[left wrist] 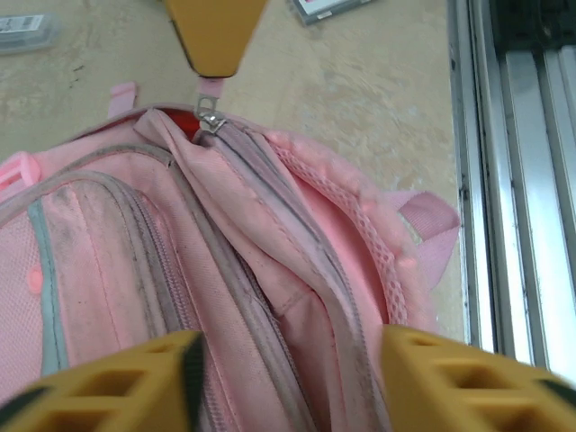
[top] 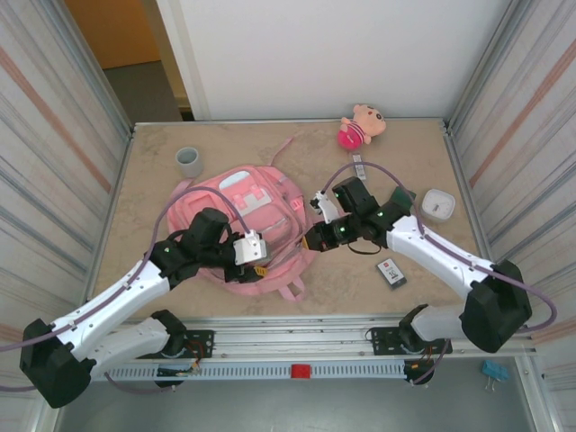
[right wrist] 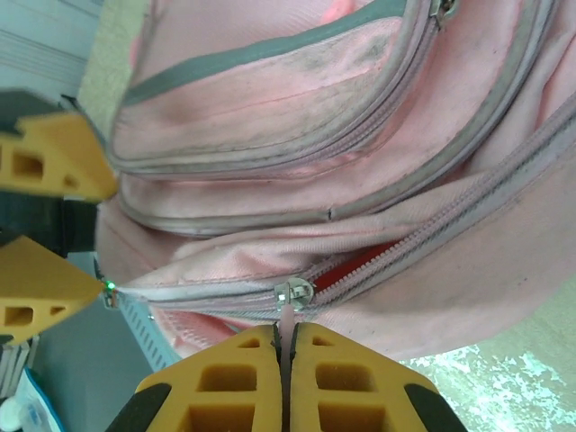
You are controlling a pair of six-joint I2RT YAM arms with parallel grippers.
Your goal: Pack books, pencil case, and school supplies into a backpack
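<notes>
Now pinching the zip pull [right wrist: 289, 306] with the right fingers [right wrist: 225, 378] pressed together, seemingly to slide the zip of the backpack [top: 236, 205] lying flat on the counter [top: 225, 144]; moving with left fingers [left wrist: 135, 387] spread over its fabric top.

Bright, even overhead light, soft shadows; near foreground in wrist views blurs slightly.

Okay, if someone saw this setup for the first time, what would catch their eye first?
The big pink backpack lies in the middle of the table. The right gripper pinches its zip pull, with red showing through the opening. The left gripper hangs open over the bag.
</notes>
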